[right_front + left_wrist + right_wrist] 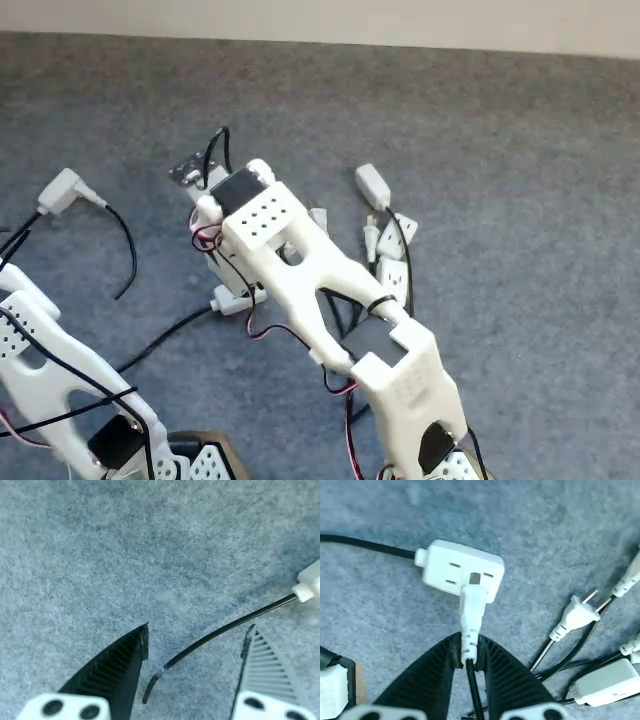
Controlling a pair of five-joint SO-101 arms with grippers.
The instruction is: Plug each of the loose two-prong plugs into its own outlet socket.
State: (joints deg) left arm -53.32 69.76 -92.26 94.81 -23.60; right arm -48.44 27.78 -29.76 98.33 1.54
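Right wrist view: a slim white plastic plug (472,605) is pinched at its ribbed collar by the right arm's jaws, black and ridged, clenched on it. Its black cord runs back between them. The plug's nose is held over the slotted face of a rounded, rectangular white outlet block (455,567), which has a thick black cable (365,545) leaving its other end. The prongs are not yet in the slots. Near the block but apart from it lies a loose white plug (575,616) with two bare metal prongs. Farther from the block is a smooth white socket box (605,682) among black cords. All rest on a grey, felt-like surface (380,620). In the left wrist view, the left arm's jaws, triangular and ribbed, stand released over a thin black cord (220,632) that ends in a white fitting (311,582).
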